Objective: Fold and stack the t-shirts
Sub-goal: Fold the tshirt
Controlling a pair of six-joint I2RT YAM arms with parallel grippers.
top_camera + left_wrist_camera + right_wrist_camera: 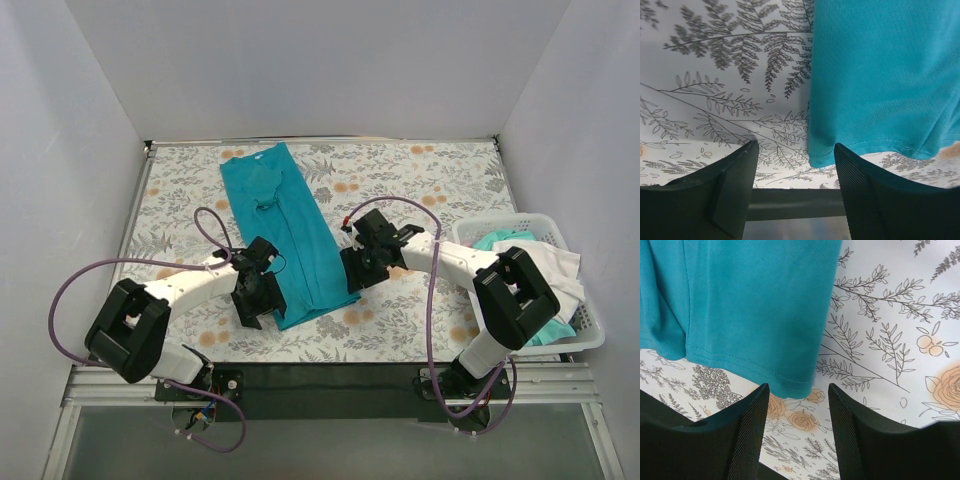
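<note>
A teal-blue t-shirt (290,225) lies folded into a long narrow strip on the floral tablecloth, neck at the far end, hem toward me. My left gripper (262,300) hovers open at the hem's near-left corner. In the left wrist view that corner of the t-shirt (880,75) lies between the fingers of the left gripper (796,147), close to the right one. My right gripper (357,268) is open at the hem's right corner. In the right wrist view the t-shirt's hem (750,305) ends just ahead of the right gripper (798,388). Neither grips cloth.
A white plastic basket (590,330) stands at the right edge, holding a crumpled white t-shirt (555,265) and a pale aqua one (495,240). White walls close in the table on three sides. A black strip (320,378) runs along the near edge.
</note>
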